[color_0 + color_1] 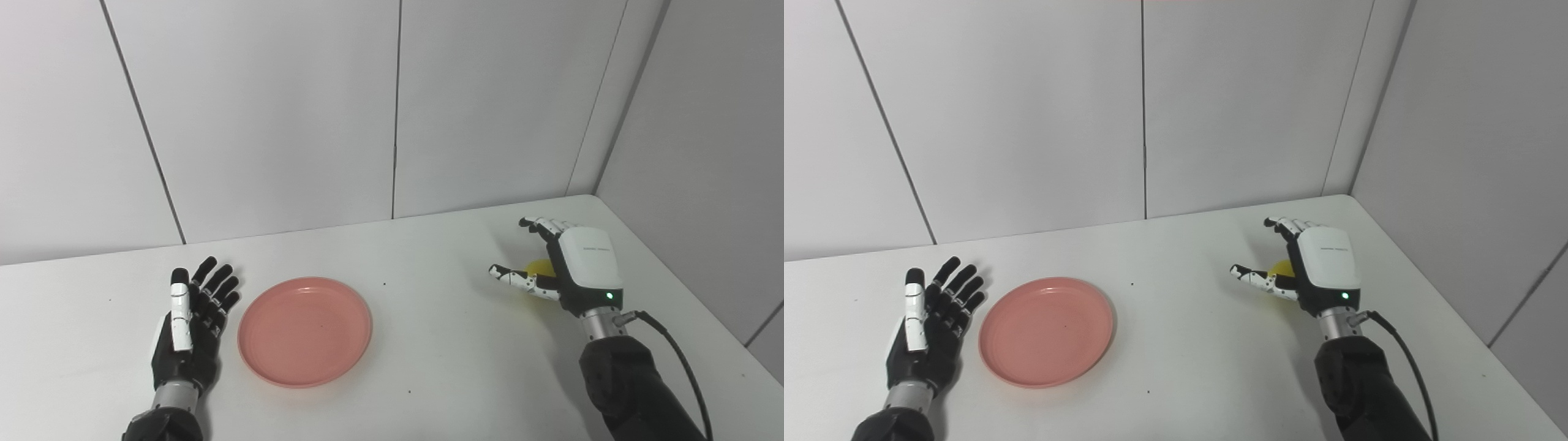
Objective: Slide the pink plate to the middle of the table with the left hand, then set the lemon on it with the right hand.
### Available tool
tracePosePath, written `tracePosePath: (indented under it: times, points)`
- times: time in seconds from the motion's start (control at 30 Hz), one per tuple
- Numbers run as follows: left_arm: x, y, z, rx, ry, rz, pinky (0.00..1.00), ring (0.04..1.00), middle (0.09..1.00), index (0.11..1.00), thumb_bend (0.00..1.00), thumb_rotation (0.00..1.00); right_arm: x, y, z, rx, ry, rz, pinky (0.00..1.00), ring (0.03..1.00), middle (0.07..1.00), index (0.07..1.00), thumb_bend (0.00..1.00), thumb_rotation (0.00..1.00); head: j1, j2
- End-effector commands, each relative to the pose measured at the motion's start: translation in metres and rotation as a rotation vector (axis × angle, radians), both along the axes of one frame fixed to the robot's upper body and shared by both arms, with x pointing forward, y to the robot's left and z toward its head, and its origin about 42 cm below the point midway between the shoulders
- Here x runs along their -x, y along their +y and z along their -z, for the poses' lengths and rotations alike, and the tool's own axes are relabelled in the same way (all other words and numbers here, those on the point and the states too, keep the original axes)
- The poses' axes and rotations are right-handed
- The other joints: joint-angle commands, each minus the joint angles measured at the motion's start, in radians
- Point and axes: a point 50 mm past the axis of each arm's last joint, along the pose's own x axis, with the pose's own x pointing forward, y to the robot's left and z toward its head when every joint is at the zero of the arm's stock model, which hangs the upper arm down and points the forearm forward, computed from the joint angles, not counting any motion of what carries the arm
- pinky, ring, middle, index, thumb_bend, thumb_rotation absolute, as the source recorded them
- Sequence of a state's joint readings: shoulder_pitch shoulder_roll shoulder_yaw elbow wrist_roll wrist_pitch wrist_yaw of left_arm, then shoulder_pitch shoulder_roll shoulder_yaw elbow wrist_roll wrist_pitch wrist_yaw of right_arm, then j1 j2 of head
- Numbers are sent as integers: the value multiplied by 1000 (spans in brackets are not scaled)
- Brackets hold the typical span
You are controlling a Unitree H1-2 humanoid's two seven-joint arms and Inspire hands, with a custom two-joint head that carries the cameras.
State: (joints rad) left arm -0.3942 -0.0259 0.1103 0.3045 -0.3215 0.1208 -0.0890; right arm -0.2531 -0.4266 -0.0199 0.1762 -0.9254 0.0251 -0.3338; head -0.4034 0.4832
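Observation:
The pink plate (304,331) lies flat on the white table (429,367), left of its middle. My left hand (193,321) rests just left of the plate, palm up, fingers straight and apart, holding nothing and not touching the rim. At the right, the yellow lemon (541,268) sits on the table, mostly hidden behind my right hand (566,266). That hand stands over the lemon with fingers (539,225) and thumb part open around it, not closed on it.
Grey wall panels stand behind the table and along its right side. The table's right edge (686,288) runs close past my right hand. A black cable (680,361) trails from the right wrist.

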Motion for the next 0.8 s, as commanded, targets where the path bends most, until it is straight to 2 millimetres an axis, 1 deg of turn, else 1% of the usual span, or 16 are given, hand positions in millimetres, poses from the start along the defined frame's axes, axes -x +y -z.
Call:
tracePosePath:
  times: [0.0,0.27,0.33,0.5,0.63,0.77]
  points:
    - [7,-1,19,-9,98,3,896,860,843,845,682,890,-7,-12,-20,22,-69,37,678,670,690,708,756,922,1,1]
    - [9,-3,18,-2,101,10,884,846,833,841,692,889,-11,-21,-16,14,-46,55,689,671,692,708,754,905,3,3]
    - [9,-3,18,1,99,5,883,844,831,838,685,879,-14,-24,-17,12,-50,60,715,680,694,709,752,904,3,3]
    - [8,-3,18,-2,101,7,887,841,829,836,672,899,-16,-28,-20,20,-38,72,770,704,706,718,754,916,4,3]
    - [8,-3,20,-4,97,22,889,849,832,841,694,888,-19,-31,-22,33,-46,78,767,699,700,712,756,912,5,5]
    - [8,-5,18,-2,92,33,883,849,833,844,690,894,-20,-33,-22,39,-39,79,757,694,694,707,759,911,7,5]
